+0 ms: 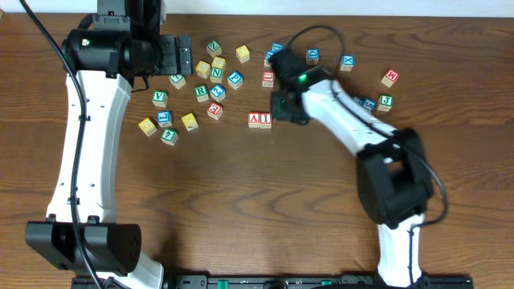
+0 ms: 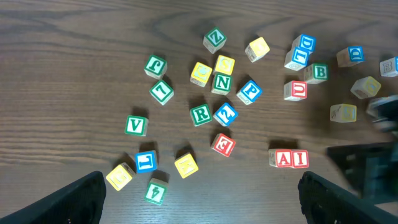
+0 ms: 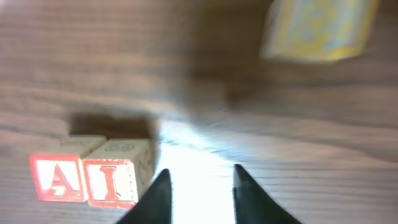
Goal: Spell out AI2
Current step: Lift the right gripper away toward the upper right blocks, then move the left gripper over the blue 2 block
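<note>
AI2 is two-thirds laid. The A cube [image 1: 254,120] and the I cube [image 1: 265,120] sit touching, A on the left, in the middle of the table [image 1: 241,201], on the near side of the scattered pile. The right pincer [image 3: 199,198] hangs just right of the I cube, its fingers spread with only bare wood between them, holding nothing. The left pincer [image 2: 199,196] is also spread wide and empty, over the far left of the pile.

What remains, as I judge it, is the 2 cube. To do the step well:
- Lift clear of the I cube without brushing it, since light blocks slide easily.
- Take the 2 squarely across two flat sides, printed face up.
- Set it down just right of the I, edges in line and the numeral the same way up as the letters.
- Leave a little room on the way down so a finger does not shove the I.
- Let go only once it rests flat.

Some things are hard to make out. The blue-printed cube just right of the R carries the 2, but several others are turned or too small to read. The right arm lies across part of the pile and may hide others. The right wrist view is blurred, and the yellow cube [image 3: 317,28] at its top is unreadable and runs to the picture's edge.
</note>
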Controlling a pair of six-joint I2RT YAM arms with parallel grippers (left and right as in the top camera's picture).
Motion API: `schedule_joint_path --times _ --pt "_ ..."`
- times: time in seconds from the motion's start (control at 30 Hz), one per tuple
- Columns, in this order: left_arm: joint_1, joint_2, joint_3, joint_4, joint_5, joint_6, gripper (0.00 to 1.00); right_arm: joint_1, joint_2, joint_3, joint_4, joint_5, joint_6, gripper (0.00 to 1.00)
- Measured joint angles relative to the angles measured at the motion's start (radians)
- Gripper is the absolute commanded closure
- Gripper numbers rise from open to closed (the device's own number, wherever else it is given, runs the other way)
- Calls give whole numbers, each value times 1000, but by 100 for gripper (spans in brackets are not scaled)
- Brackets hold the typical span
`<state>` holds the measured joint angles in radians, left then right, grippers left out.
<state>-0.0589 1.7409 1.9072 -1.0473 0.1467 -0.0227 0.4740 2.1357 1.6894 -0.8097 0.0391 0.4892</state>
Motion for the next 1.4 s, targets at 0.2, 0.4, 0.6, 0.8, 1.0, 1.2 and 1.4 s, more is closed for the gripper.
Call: schedule_joint_path --times 0.2,0.4,0.6,0.8,1.0,1.2,1.4 --pt "0 0 0 0 0 0 2 -105 -187 15 -24 1 -8 61" --pt "0 0 0 -1 0 0 2 -197 -292 32 -83 1 -21 60" --pt "0 0 0 6 1 2 10 -230 -291 32 -117 -11 -54 56" --pt "-15 16 1 51 4 -23 25 -229 -291 32 -118 -18 -69 53" --pt "-75 147 8 71 -32 -238 29 -229 -291 32 -119 -21 -74 52" --pt "-120 337 8 111 -88 -468 35 -218 -291 32 -138 -21 -74 50" --pt "-126 434 8 129 -127 -669 35 -208 -291 32 -150 -21 -77 50"
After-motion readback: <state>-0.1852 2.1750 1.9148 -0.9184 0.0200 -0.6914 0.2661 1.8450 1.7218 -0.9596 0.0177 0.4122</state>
